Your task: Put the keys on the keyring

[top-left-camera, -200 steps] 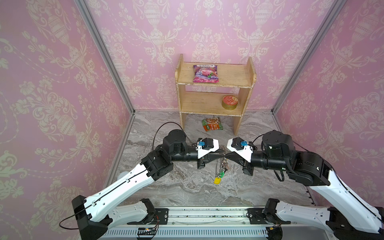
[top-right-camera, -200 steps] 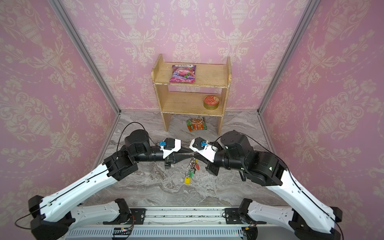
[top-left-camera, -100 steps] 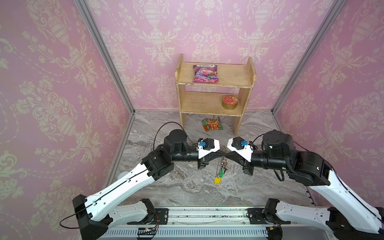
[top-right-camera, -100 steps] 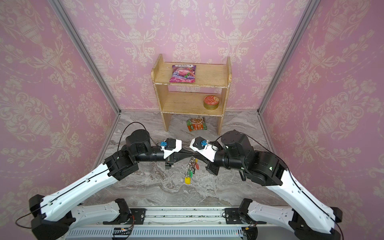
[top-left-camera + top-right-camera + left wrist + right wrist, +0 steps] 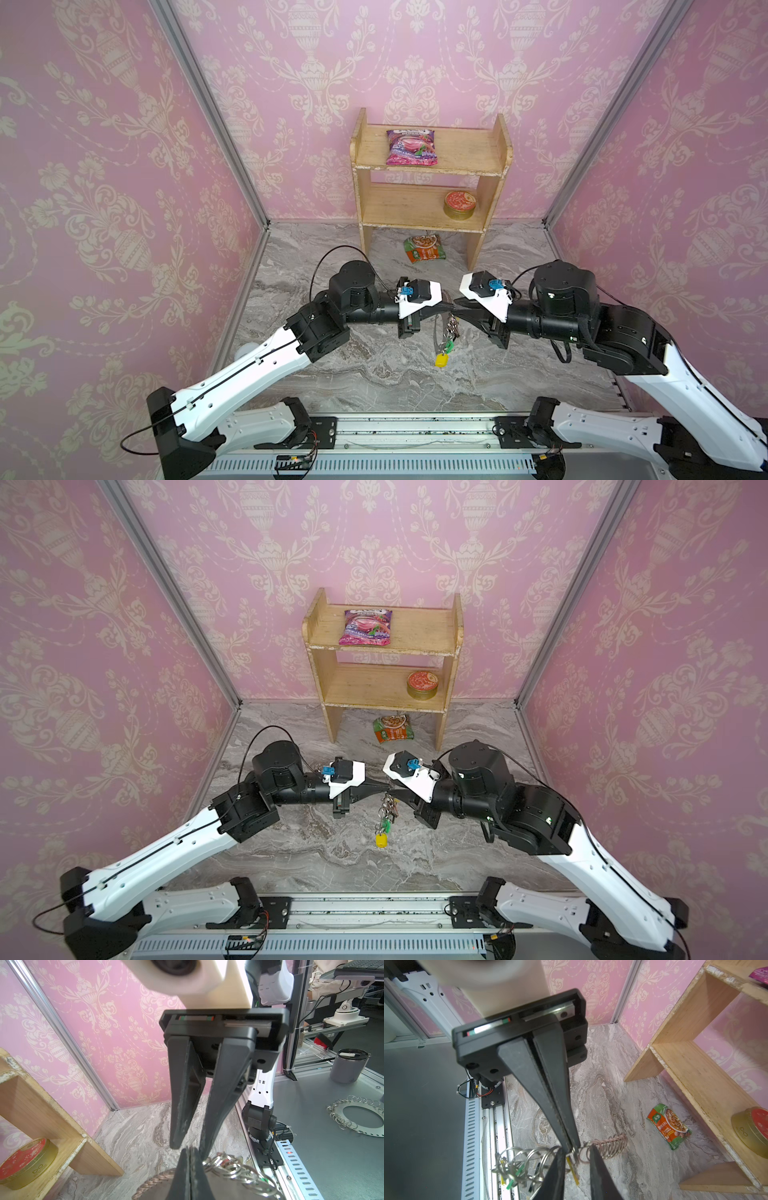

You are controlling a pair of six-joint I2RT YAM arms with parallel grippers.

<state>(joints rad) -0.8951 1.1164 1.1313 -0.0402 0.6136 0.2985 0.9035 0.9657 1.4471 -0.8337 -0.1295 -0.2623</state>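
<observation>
Your left claw (image 5: 190,1150) was clamped shut on the flat grey-brown hooped keyring (image 5: 153,1192), held above the grey marbled tabletop (image 5: 374,374). Small silver keys with yellow and green tags (image 5: 443,353) dangled beneath. Your right claw (image 5: 576,1150) stood part-open, gripping nothing. Risk: a single thin pinch, so the swinging weight could slip the ring out.

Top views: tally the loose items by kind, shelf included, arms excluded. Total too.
snack packets: 2, the pink packet and the green packet
round tin: 1
wooden shelf: 1
keyring with keys: 1
total: 5
</observation>
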